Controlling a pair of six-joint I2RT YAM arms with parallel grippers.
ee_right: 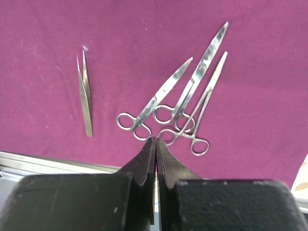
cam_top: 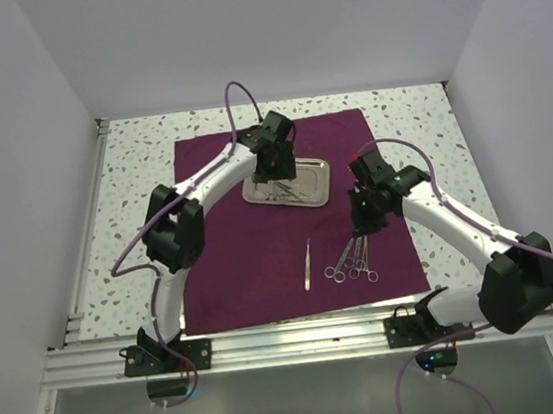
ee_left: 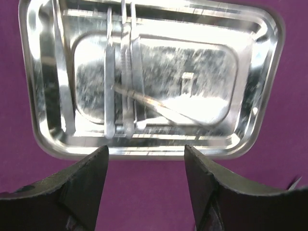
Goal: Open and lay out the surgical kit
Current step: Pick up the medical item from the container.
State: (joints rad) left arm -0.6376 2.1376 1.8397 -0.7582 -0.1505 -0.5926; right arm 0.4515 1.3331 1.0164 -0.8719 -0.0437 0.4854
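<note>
A: Looking leftmost first: hanging the left pincer (ee_left: 145, 156) wide-jawed and empty just over one rim of the steel tray (ee_left: 269, 96), sitting on the spread maroon cloth (cam_top: 228, 262) toward the far middle of the counter (cam_top: 134, 183).

B: Spotting thin instruments (ee_left: 122, 86) lying inside it, crossing one another. Judging them light, stiff, slippery against that polished floor. Favouring a pinch across a shaft or ring handle, not a tip.

A: Moving rightward: finding the tweezers (ee_right: 85, 96) lying alone on the cloth, then two pairs of scissors and one ring-handled forceps (ee_right: 178, 106) fanning out near them, overlapping at the handles.

B: Hovering the right pincer (ee_right: 155, 140) close above those tools, with jaws pressed together, gripping nothing.

A: Reckoning the cloth soft and grippy, easing any pick-up. Worrying about dragging neighbours along when lifting one tool. Treating the fine points as delicate, needing gentle setting-down.
</note>
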